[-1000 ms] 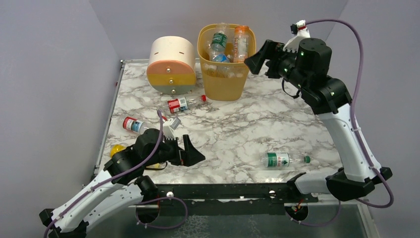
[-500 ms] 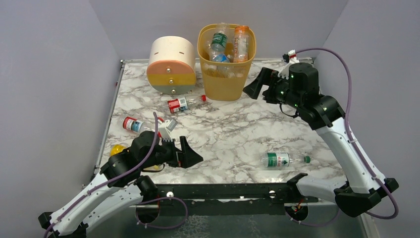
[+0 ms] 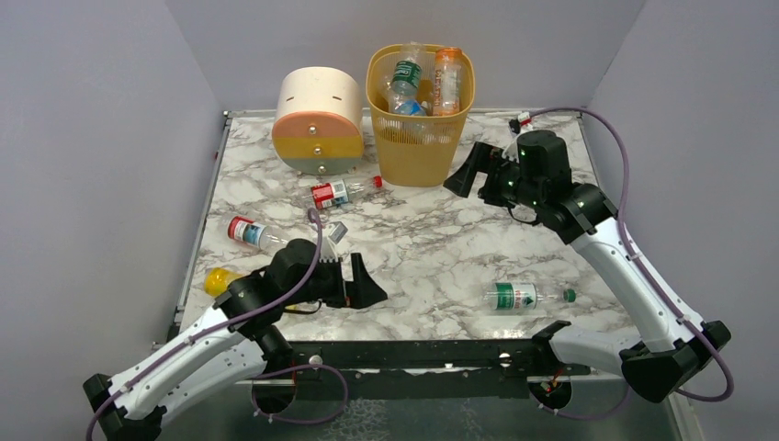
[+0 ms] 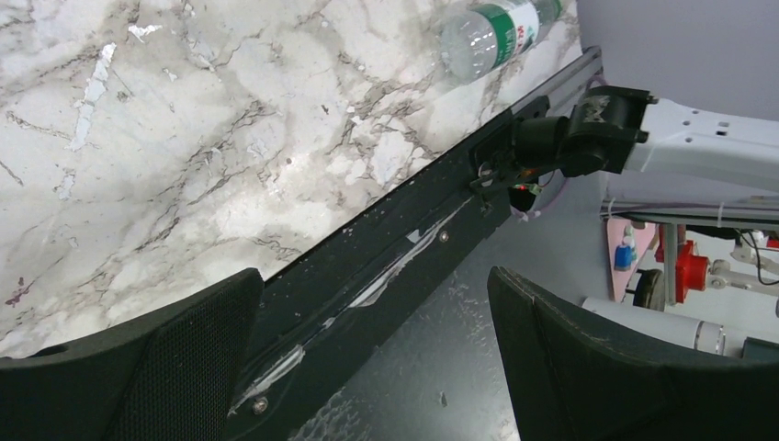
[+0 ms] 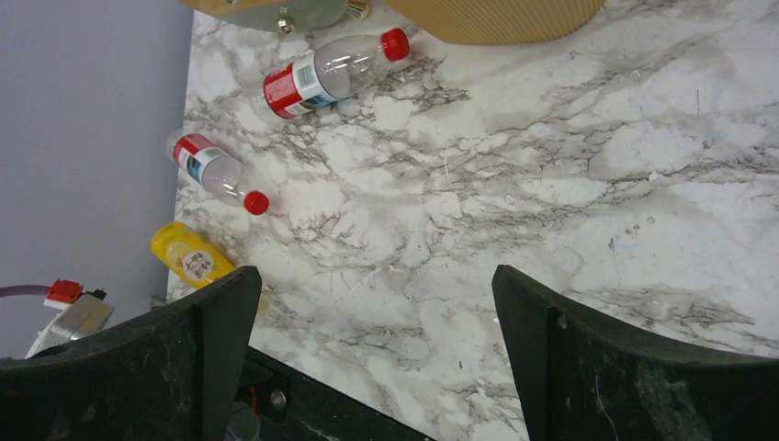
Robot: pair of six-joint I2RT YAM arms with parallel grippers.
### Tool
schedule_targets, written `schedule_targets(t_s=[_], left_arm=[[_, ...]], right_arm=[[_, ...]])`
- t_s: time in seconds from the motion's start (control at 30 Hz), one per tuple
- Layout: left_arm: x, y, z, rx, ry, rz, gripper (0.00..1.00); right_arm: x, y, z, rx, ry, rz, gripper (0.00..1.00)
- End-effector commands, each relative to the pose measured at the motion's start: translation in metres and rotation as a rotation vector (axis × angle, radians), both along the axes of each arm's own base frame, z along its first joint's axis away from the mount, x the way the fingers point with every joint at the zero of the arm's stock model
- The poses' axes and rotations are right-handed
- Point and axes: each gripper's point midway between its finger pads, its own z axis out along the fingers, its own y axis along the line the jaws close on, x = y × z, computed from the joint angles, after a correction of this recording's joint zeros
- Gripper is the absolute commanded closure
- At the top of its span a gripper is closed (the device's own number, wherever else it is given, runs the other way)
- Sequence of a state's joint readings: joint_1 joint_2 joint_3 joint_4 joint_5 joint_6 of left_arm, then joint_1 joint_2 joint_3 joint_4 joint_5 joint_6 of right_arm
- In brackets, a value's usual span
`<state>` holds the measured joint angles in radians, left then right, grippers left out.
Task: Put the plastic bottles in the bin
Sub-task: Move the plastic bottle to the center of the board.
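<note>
As it lies flat, the green-labelled bottle [image 3: 513, 296] points its cap [image 3: 570, 295] rightward.

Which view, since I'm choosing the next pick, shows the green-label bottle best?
Top external: the green-label bottle lies whole on the table. Left wrist crops it at the frame's top; right wrist misses it.

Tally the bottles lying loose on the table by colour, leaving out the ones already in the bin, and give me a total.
Red-label bottles: 2
Green-label bottle: 1
Yellow bottle: 1
Total on the table: 4
</note>
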<state>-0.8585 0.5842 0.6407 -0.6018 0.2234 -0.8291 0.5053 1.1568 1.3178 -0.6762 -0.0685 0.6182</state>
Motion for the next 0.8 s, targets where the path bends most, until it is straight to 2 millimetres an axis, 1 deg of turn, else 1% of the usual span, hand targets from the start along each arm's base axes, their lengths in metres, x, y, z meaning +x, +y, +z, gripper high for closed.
schedule_targets(t_s=[0.0, 0.13, 0.2, 0.27, 0.3, 0.4, 0.53, 0.63, 0.7, 0.77], left_arm=[[0.009, -0.023, -0.006, -0.056, -0.016, -0.048, 0.01], [0.017, -0.043, -0.02, -0.058, -0.004, -0.096, 0.01], [0.023, -0.054, -0.025, -0.049, -0.007, -0.125, 0.01], [0.029, -0.066, -0.031, -0.034, -0.009, -0.163, 0.01], [0.032, -0.071, -0.032, -0.032, -0.017, -0.183, 0.01], [0.04, -0.091, -0.033, -0.038, -0.047, -0.249, 0.01], [0.05, -0.122, -0.033, -0.041, -0.105, -0.326, 0.01], [0.054, -0.15, -0.032, -0.034, -0.174, -0.387, 0.01], [0.055, -0.168, -0.036, -0.023, -0.221, -0.428, 0.01], [0.055, -0.185, -0.042, -0.026, -0.265, -0.474, 0.01]], right_arm=[[-0.002, 0.005, -0.006, 0.023, 0.009, 0.012, 0.0], [0.0, -0.007, -0.032, -0.032, 0.099, -0.079, 0.0], [0.001, -0.013, -0.042, -0.052, 0.134, -0.123, 0.01], [0.002, -0.023, -0.048, -0.073, 0.158, -0.19, 0.0], [0.004, -0.028, -0.046, -0.084, 0.157, -0.225, 0.0], [0.011, -0.036, -0.031, -0.084, 0.123, -0.28, 0.01], [0.015, -0.033, -0.008, -0.041, 0.08, -0.281, 0.01], [0.014, -0.031, 0.005, -0.008, 0.062, -0.278, 0.01], [0.011, -0.035, 0.015, 0.008, 0.052, -0.301, 0.0], [0.008, -0.039, 0.03, 0.032, 0.031, -0.317, 0.0]])
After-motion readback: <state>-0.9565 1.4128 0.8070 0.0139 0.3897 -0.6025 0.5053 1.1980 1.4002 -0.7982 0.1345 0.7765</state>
